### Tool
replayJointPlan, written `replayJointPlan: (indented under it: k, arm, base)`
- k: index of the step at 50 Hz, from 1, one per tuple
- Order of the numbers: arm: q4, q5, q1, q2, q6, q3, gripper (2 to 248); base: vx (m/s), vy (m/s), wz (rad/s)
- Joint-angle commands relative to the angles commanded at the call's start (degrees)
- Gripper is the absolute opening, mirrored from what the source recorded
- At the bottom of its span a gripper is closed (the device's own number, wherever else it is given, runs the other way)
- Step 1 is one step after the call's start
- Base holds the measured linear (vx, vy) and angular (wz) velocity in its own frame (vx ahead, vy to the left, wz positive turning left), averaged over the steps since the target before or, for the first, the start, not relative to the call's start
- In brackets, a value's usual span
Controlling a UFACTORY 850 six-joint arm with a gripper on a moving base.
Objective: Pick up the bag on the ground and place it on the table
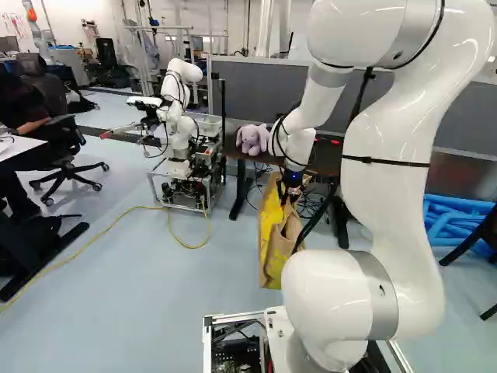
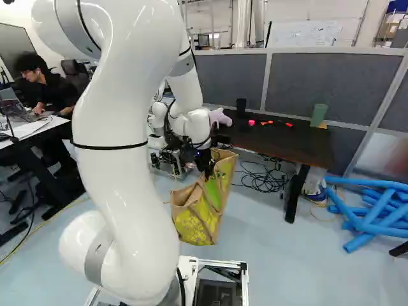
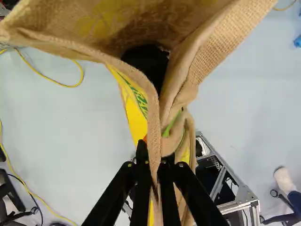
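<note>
One bag (image 2: 194, 226) is suspended from or standing beneath the gripper (image 3: 154, 157); ground contact cannot be confirmed. Fingers are nearly closed, with one strip of burlap edge (image 3: 154, 117) pinched between them. The bag's open mouth extends lengthwise ahead of the fingers. One table (image 2: 290, 140) lies beyond the bag, toward the right of the right base view — raise the bag's bottom above table height before advancing. Tabletop count includes one plush toy (image 1: 252, 138) and one green cylinder (image 2: 319, 115) — avoid both.
</note>
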Motion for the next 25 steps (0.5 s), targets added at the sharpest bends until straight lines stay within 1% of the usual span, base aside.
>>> replayJointPlan:
  k: [25]
  arm:
    - [0.00, -5.33, 0.37, 4.22, 0.00, -0.61, 24]
  base:
    - [0.000, 0.000, 0.000]
